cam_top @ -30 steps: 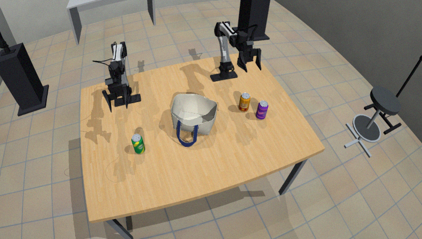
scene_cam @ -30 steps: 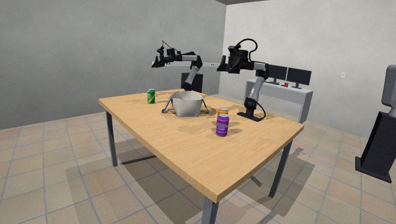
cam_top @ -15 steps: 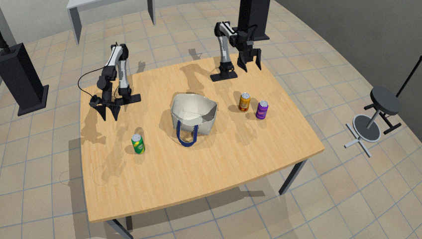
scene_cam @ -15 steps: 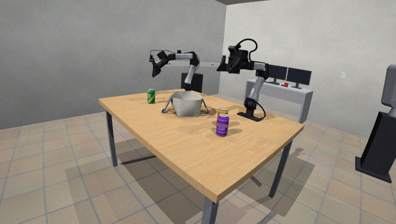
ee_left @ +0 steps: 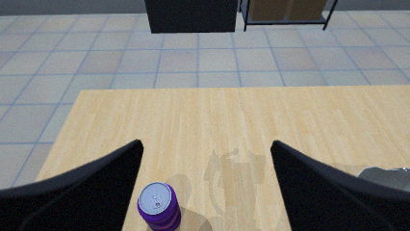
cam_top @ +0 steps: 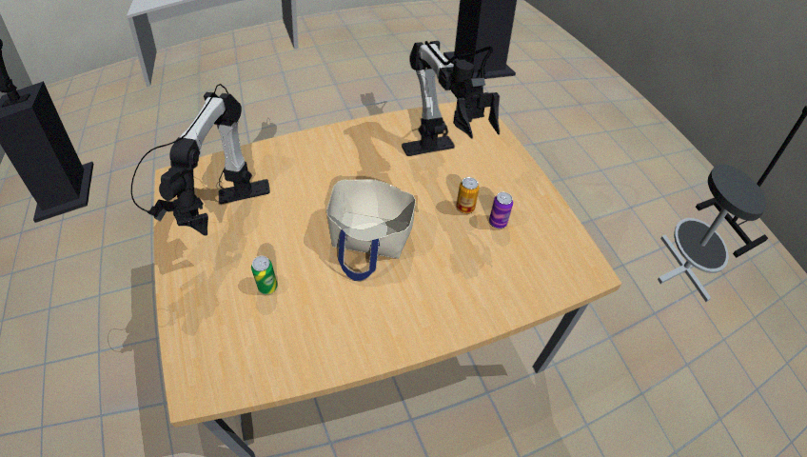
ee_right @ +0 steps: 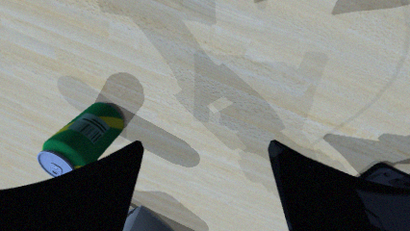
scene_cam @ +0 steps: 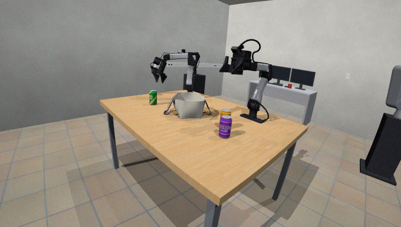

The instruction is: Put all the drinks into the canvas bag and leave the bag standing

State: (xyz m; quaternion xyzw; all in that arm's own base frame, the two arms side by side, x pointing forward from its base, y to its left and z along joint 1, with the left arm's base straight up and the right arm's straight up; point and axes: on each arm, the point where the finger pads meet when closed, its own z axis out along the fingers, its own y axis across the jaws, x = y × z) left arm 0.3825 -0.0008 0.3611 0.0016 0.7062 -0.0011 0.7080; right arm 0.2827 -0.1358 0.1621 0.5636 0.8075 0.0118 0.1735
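- A pale canvas bag stood walls up mid-desk, apparently placed for both arms to reach.
- Its blue handle hung outside, leaving the mouth open for drinks.
- A green can stood upright on the right arm's side; that arm seemed the natural one to fetch it.
- An orange can and a purple can stood near each other, upright, on the left arm's side.
- The left fingers were spread and unburdened, raised above the desk.
- The right fingers, also parted around nothing, pointed down, perhaps readying for the green can; their shadowy close view made alignment hard to judge.
- Lowering each can past the rim would likely spare the soft walls.

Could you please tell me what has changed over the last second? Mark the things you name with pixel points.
The right gripper (cam_top: 199,228) (scene_cam: 159,82) (ee_right: 205,143) has come down and turned its fingers towards the table, on the green can's (cam_top: 264,275) (scene_cam: 152,97) (ee_right: 84,135) side. Nothing was taken hold of or let go. The left gripper (cam_top: 484,134) (scene_cam: 231,72) (ee_left: 207,142), all three cans and the standing bag (cam_top: 390,247) (scene_cam: 189,108) (ee_left: 390,180) look unmoved.
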